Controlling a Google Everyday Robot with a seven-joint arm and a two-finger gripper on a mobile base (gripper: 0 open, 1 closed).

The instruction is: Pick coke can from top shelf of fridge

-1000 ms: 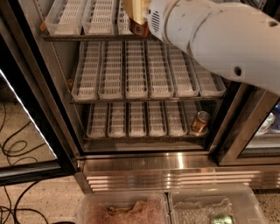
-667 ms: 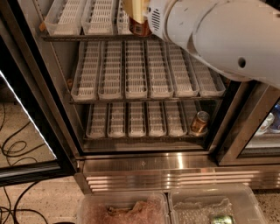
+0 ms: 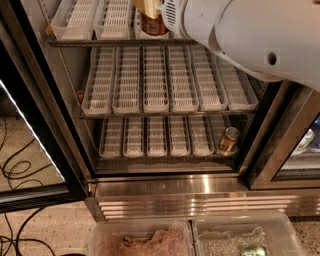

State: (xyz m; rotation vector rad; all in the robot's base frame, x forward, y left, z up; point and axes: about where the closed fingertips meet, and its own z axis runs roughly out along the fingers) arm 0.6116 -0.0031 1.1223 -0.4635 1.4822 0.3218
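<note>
One gripper [image 3: 146, 7], at the end of the big white arm [image 3: 250, 35], sits at the top edge of view, right over the coke can [image 3: 154, 26]. It has closed on the can. The arm comes in from the front, presumably because the open door is the only way in. The can is held upright in the air at the white lanes on the top shelf [image 3: 90, 43] of the fridge [image 3: 200, 187], with its long axis vertical and its upper end toward the gripper. A copper can [image 3: 229, 140] sits well apart on the lowest rack.
</note>
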